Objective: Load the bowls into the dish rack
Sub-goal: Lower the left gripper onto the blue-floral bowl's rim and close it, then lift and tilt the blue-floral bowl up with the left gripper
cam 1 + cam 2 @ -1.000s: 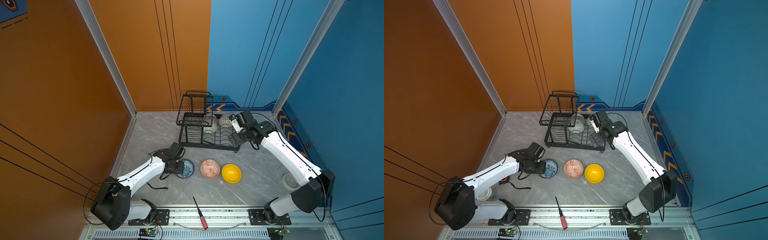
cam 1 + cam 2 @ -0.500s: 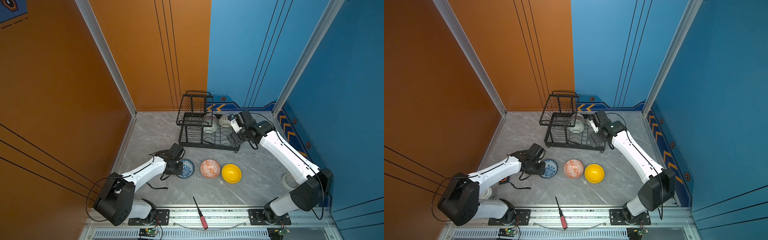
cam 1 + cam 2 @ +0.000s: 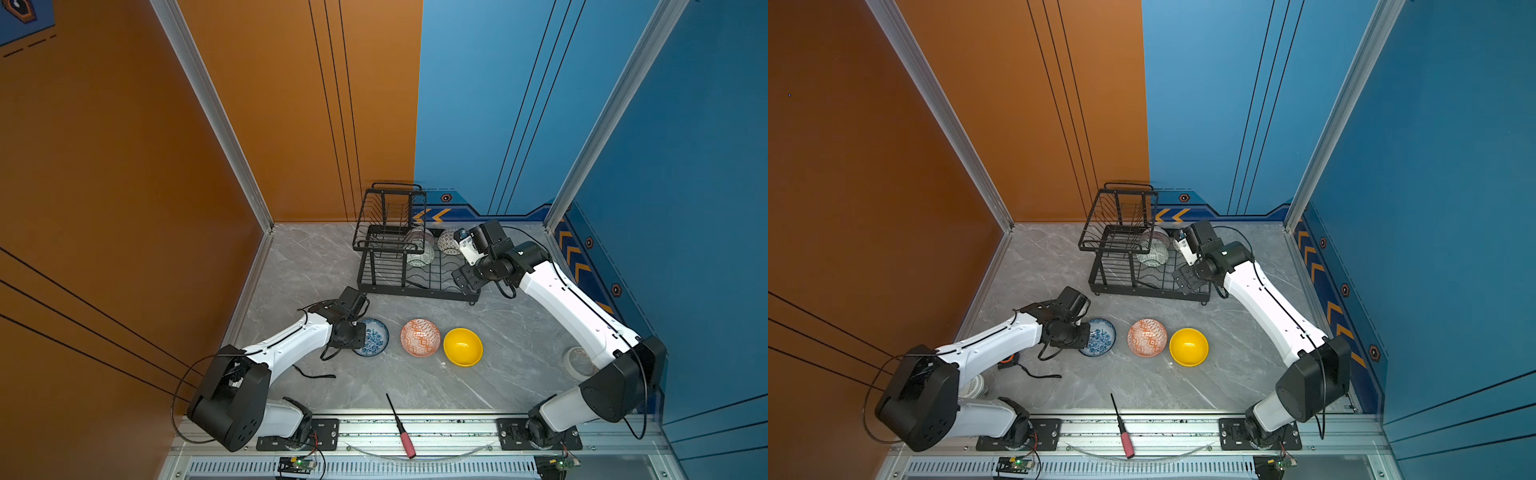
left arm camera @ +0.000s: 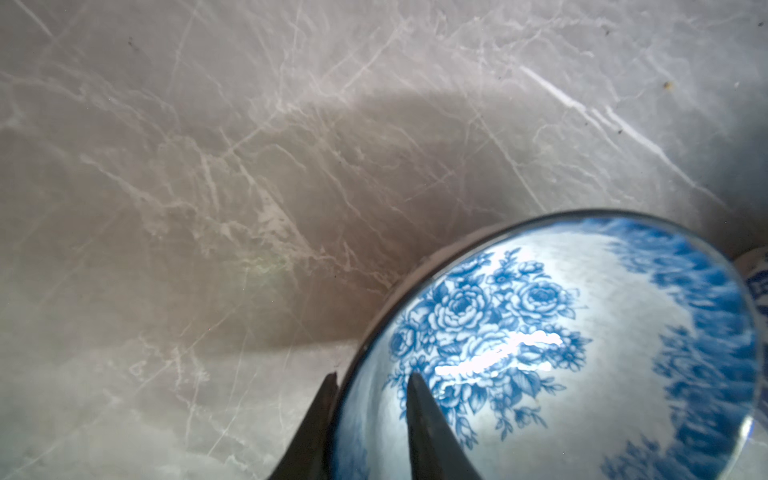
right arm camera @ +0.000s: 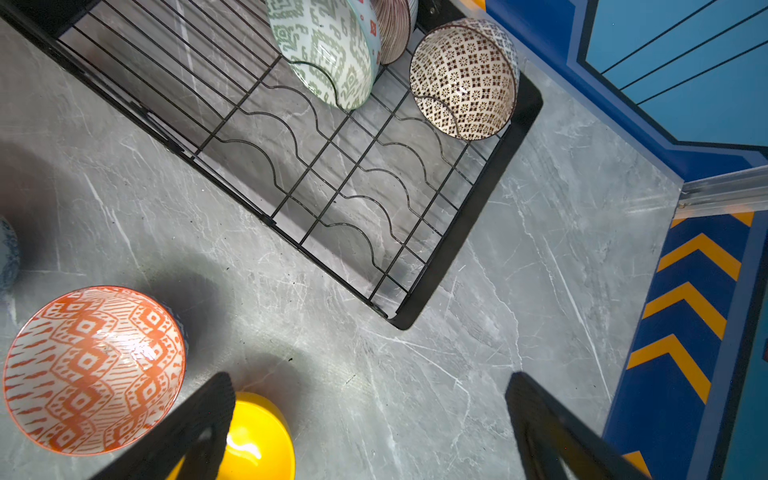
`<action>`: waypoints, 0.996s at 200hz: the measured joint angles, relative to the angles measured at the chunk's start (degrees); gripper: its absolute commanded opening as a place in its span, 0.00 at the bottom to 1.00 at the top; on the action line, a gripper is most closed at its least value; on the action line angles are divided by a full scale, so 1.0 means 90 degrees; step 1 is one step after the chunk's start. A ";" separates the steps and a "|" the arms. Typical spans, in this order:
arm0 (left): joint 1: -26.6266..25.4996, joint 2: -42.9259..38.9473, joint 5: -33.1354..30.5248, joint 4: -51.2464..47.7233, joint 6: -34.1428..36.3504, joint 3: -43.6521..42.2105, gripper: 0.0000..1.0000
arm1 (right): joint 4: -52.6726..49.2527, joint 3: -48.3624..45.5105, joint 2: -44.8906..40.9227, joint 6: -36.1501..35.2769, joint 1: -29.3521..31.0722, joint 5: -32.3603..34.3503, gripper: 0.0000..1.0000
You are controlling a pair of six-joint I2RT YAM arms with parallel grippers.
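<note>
On the gray counter (image 3: 311,266), the left end effector (image 4: 372,375) stands narrow astride the rim of the blue flowered bowl (image 3: 376,336), with one finger (image 4: 324,415) outside the rim and the other inside. Whether they pinch the rim cannot be told. Just to its right sit the orange bowl (image 3: 420,337) and then the yellow bowl (image 3: 463,347), both upright on the counter. Behind them stands the dish rack (image 3: 419,294). Its lower slots hold the striped bowl (image 5: 395,29), the green patterned bowl (image 5: 328,54) and the dotted bowl (image 5: 463,79), all on edge. At the rack's right end the right end effector (image 5: 370,377) hangs wide apart and empty.
</note>
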 measured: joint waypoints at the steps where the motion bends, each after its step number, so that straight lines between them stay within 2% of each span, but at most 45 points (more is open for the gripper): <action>1: -0.0002 0.0000 0.0000 0.0000 0.0002 0.0000 0.24 | 0.0000 0.0000 0.0000 0.0000 0.0000 -0.0002 1.00; 85: 0.0015 -0.0085 0.0158 0.0245 -0.0032 0.0024 0.00 | 0.0005 -0.0046 0.0000 0.0000 -0.0007 -0.0044 1.00; 199: 0.0015 -0.0189 0.0163 0.0087 0.0007 0.0024 0.00 | 0.0005 -0.0141 -0.0007 0.0000 -0.0041 -0.0044 1.00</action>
